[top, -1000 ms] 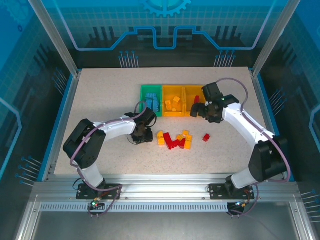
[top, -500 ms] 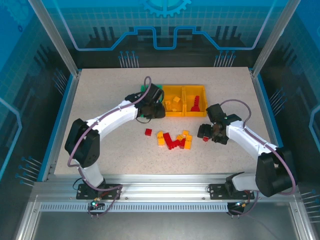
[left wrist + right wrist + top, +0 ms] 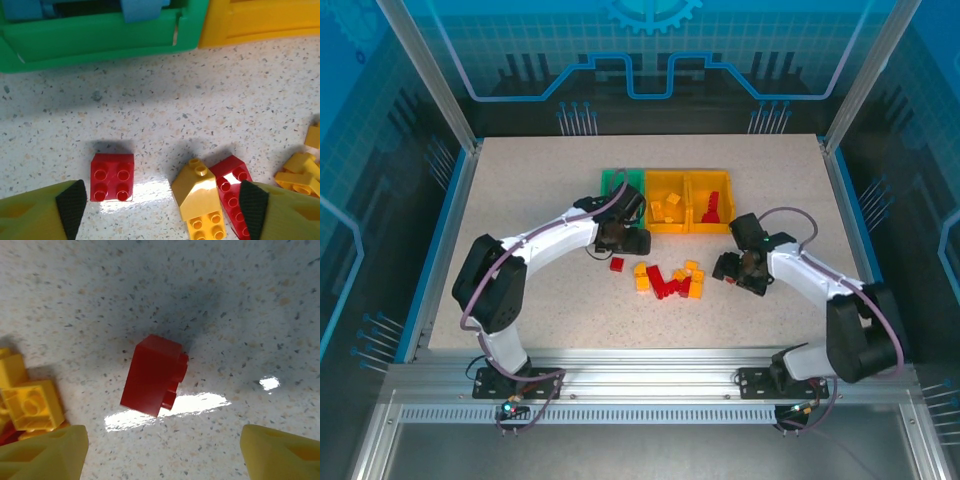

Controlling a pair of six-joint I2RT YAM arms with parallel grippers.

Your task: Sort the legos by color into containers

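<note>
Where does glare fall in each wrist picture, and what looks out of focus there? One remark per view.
Left wrist: a white glare patch on the tabletop beside the red four-stud brick, towards the yellow sloped brick; the left fingers look soft. Right wrist: a glare streak beside the tipped red brick, a small spot further right; the right fingers are blurred.

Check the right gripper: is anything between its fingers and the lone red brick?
Nothing visible. The red brick lies on bare table ahead of the open right gripper; the yellow bricks sit apart from it.
</note>
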